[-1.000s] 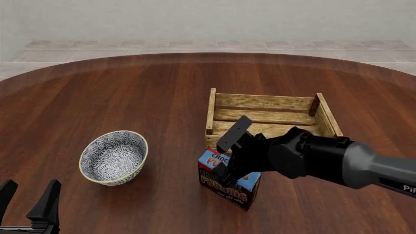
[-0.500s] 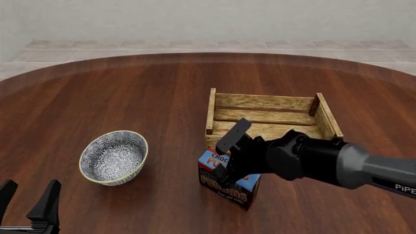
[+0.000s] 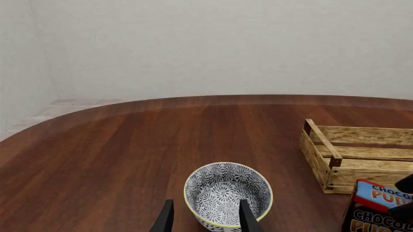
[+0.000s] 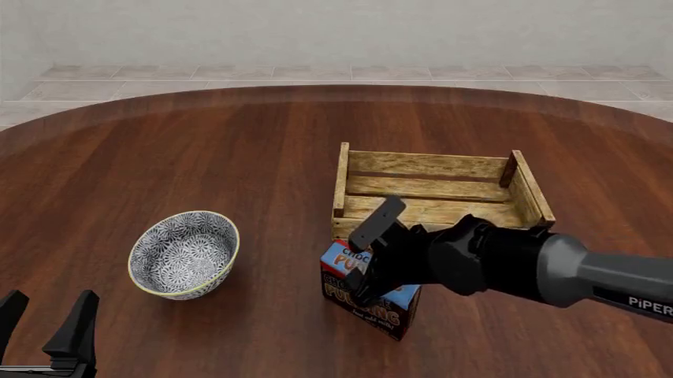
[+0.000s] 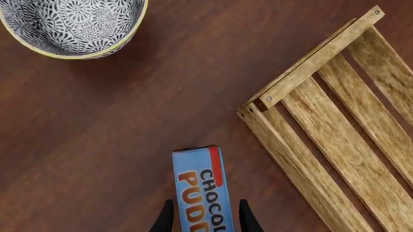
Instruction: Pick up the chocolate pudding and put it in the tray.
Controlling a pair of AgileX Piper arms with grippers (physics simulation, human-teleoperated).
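Note:
The chocolate pudding [image 4: 370,303], a small carton with a blue top and dark brown front, stands on the table just in front of the tray's near left corner. The tray [image 4: 431,167] is a shallow crate of light wooden slats. My right gripper [image 4: 363,277] hangs over the carton, open. In the right wrist view its fingers [image 5: 166,218] straddle the pudding [image 5: 199,186] with small gaps on both sides, and the tray [image 5: 303,65] lies beside it. My left gripper [image 4: 44,324] stands open at the near left, holding nothing.
A blue-patterned white bowl [image 4: 184,253] sits left of the pudding, and also shows just beyond the left gripper [image 3: 205,220] as the bowl [image 3: 227,191]. The table is round, dark wood; its far edge meets a tiled floor.
The right arm has sunk slightly lower over the carton. The pudding, tray, bowl and left arm have not moved.

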